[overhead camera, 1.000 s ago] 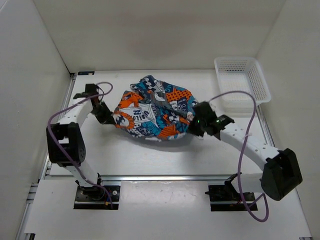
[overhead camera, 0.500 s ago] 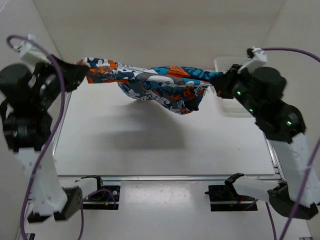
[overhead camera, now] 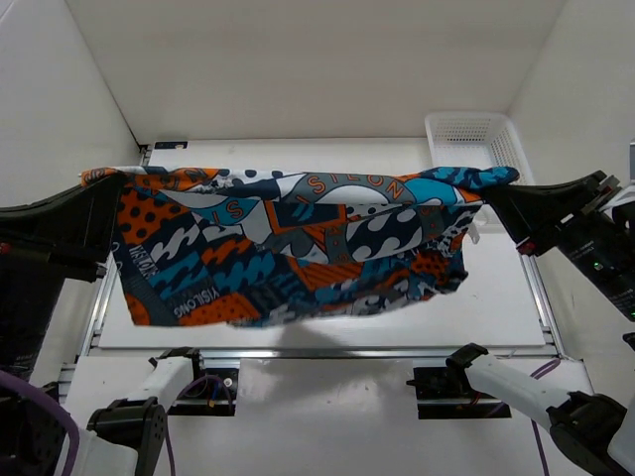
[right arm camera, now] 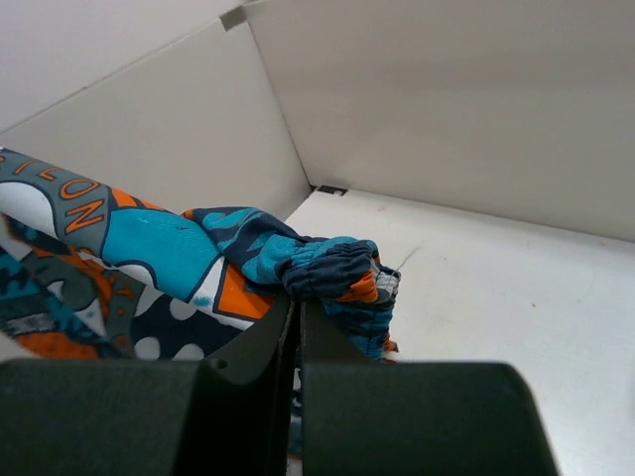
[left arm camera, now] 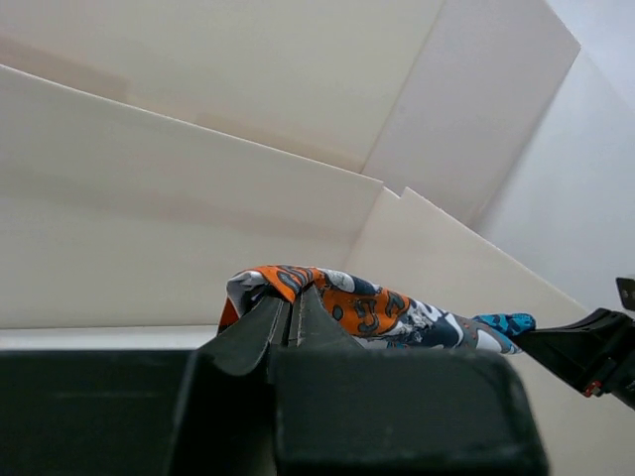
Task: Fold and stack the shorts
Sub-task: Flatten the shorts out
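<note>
The shorts [overhead camera: 298,248] hung stretched above the tabletop [overhead camera: 496,297]
The left fingers [left arm camera: 266,329] clamped their 9 o'clock corner; the right fingers [right arm camera: 260,345] clamped the 3 o'clock corner

Top view: shorts [overhead camera: 288,248] hide most of worktop [overhead camera: 298,154] behind them. Left claw [overhead camera: 107,190] & right claw [overhead camera: 499,195] at shorts' top corners, arms cut off by pic edges. Basket [overhead camera: 474,139] near end partly covered by shorts' corner.
</note>
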Controlling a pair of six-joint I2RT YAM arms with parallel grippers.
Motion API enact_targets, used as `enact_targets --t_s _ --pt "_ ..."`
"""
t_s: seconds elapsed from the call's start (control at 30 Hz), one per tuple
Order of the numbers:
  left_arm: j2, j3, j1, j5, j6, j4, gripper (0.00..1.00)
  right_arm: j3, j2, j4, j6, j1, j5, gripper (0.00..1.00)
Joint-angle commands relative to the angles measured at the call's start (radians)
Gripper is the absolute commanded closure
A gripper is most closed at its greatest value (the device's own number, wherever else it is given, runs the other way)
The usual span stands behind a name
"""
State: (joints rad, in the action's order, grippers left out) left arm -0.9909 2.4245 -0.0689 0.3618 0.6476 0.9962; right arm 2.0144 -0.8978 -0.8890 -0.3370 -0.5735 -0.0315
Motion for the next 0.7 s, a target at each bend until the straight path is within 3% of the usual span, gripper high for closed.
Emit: enact_targets --t_s 0.0,0.23,0.4,0.53,0.67 --pt "-0.057 -0.024 -0.009 -0.155 -0.008 0.005 0.90 -0.008 -0.007 -0.108 0.041 0.009 0.163 1.00" --pt "-0.207 -0.300 -0.009 -0.101 -0.008 -0.007 0.90 -0.215 -0.088 -0.064 0.059 0.009 0.300 1.00" --pt "-0.397 -0.493 -0.009 -0.127 -0.042 -0.073 0.90 -0.452 -0.219 0.090 0.091 0.009 0.338 1.00" --pt "-0.593 -0.513 -0.009 -0.170 -0.066 -0.093 0.90 -0.563 -0.429 0.247 0.082 0.113 0.222 1.00" --pt "-0.788 -0.453 -0.009 -0.179 -0.075 -0.093 0.90 -0.534 -0.660 0.344 0.044 0.199 0.065 1.00"
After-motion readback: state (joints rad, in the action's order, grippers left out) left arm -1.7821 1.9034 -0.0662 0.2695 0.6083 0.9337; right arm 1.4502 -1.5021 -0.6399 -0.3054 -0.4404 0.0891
